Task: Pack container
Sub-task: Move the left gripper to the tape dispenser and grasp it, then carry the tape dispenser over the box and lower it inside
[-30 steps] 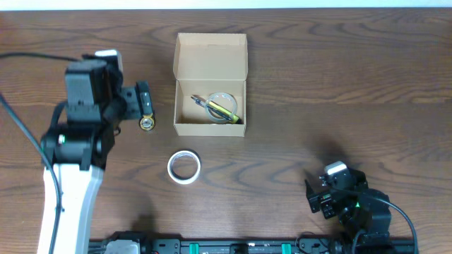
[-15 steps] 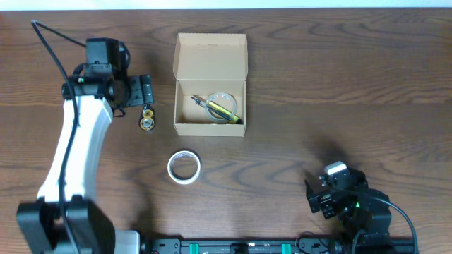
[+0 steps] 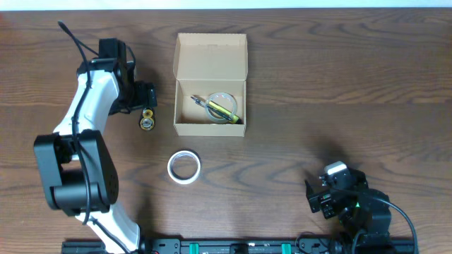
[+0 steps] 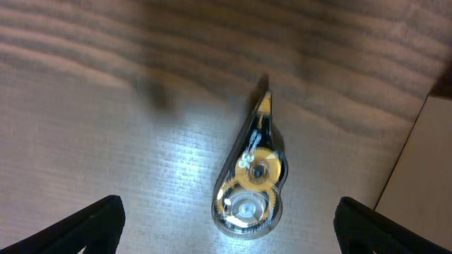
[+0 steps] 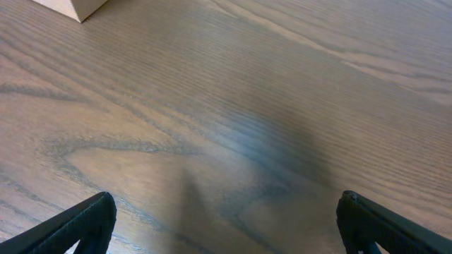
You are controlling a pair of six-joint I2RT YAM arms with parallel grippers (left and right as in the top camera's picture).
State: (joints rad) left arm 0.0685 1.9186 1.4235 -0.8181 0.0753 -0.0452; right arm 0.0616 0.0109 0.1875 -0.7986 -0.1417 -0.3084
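Observation:
The container (image 3: 185, 90), a tan cardboard box with its flap lid open toward the back, sits at the table's upper middle; a clear item and a yellow-and-black pen-like tool lie inside. Its corner shows in the left wrist view (image 4: 417, 169). A clear correction-tape dispenser (image 3: 147, 121) with yellow gears lies just left of the box, and lies flat between the fingertips in the left wrist view (image 4: 251, 182). My left gripper (image 3: 145, 100) is open just above it, touching nothing. My right gripper (image 3: 319, 200) is open and empty at the front right.
A white tape roll (image 3: 183, 167) lies on the wooden table in front of the box. The box's near corner shows at the top left of the right wrist view (image 5: 74, 5). The table's far edge runs along the top.
My left arm has swung back and toward the box, bringing its open gripper down over the correction-tape dispenser. The dispenser, box, roll and right arm have not moved.

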